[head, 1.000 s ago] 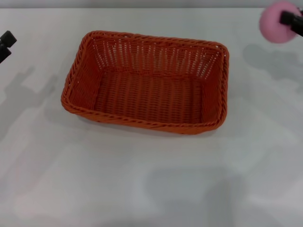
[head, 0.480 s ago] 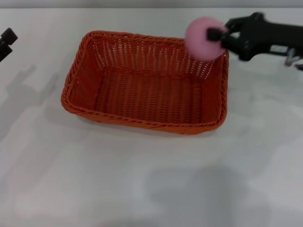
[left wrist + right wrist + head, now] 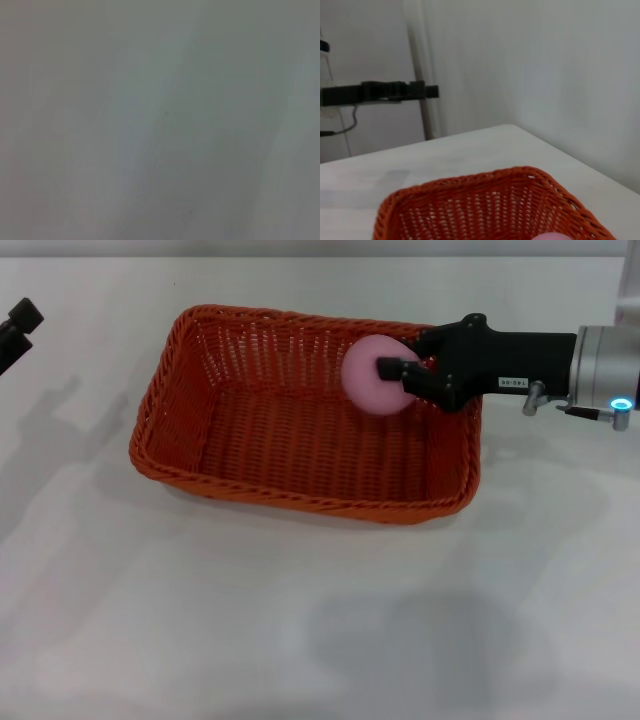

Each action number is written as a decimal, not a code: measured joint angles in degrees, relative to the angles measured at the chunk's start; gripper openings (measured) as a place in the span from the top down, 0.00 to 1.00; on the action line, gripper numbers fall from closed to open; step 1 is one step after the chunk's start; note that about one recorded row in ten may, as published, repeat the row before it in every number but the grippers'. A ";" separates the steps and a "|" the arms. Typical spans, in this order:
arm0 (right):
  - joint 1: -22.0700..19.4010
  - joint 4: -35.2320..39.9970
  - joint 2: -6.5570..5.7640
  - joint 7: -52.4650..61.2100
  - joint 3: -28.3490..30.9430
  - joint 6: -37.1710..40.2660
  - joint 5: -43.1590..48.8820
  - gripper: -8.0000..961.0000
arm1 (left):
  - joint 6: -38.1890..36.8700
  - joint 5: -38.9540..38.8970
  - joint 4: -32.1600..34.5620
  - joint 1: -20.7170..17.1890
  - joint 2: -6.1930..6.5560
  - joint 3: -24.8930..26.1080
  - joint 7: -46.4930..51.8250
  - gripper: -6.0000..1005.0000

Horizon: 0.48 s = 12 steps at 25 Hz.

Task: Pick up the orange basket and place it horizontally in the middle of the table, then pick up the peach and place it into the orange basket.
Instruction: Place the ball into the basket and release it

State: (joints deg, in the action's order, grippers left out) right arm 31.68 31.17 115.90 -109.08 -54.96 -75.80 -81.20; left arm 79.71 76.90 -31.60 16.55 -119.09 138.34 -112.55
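Observation:
The orange basket [image 3: 310, 415] lies lengthwise across the middle of the white table [image 3: 300, 620]; its far end also shows at the bottom of the right wrist view as the orange basket [image 3: 485, 205]. My right gripper [image 3: 398, 370] reaches in from the right over the basket's right rim and is shut on the pink peach [image 3: 372, 374], which hangs above the basket's right inner part. A sliver of the peach [image 3: 551, 236] shows at the edge of the right wrist view. My left gripper [image 3: 14, 328] sits parked at the far left edge, away from the basket.
A dark arm [image 3: 380, 92] stretches across the background in the right wrist view, in front of a pale wall. Only a blank grey surface fills the left wrist view.
My right gripper has carried the peach from the table's far right corner leftward and down, over the basket's right rim to above its inside. The basket and left arm have stayed put.

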 joint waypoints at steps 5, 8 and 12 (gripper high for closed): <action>-0.71 -0.12 -0.16 0.19 -1.70 1.86 -2.86 0.70 | 0.00 -0.05 0.51 0.04 0.03 0.00 -0.06 0.24; -0.75 -0.14 -0.29 0.18 -1.99 1.92 -2.93 0.64 | 0.00 -0.21 0.57 0.06 0.06 0.00 -0.08 0.24; -0.85 -0.15 -0.38 0.11 -2.09 2.08 -2.91 0.56 | 0.21 -0.69 0.60 0.06 0.08 0.00 -0.10 0.24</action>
State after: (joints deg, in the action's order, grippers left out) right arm 30.83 31.02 115.52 -108.97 -57.05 -73.72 -84.11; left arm 79.92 76.21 -31.00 16.61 -119.01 138.34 -112.65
